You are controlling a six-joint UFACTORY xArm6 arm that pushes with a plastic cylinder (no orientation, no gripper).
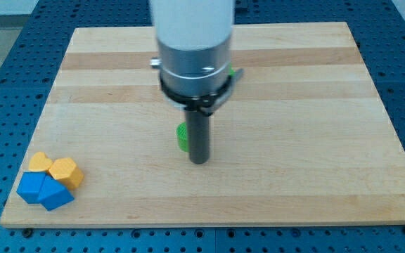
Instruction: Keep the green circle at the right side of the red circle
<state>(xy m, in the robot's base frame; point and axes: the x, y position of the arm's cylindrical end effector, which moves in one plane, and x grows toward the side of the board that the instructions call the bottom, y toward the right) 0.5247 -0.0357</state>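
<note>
My tip (200, 160) rests on the board just right of and slightly below the green circle (181, 137). Only the left sliver of that block shows, the rod covers the rest. The arm's body hides the red circle and the red star. A small green bit (235, 72) of another green block peeks out at the arm's right edge, near the view's top.
Two yellow blocks (56, 169) and two blue blocks (42, 191) sit clustered at the board's bottom left corner. The wooden board (315, 140) lies on a blue perforated table.
</note>
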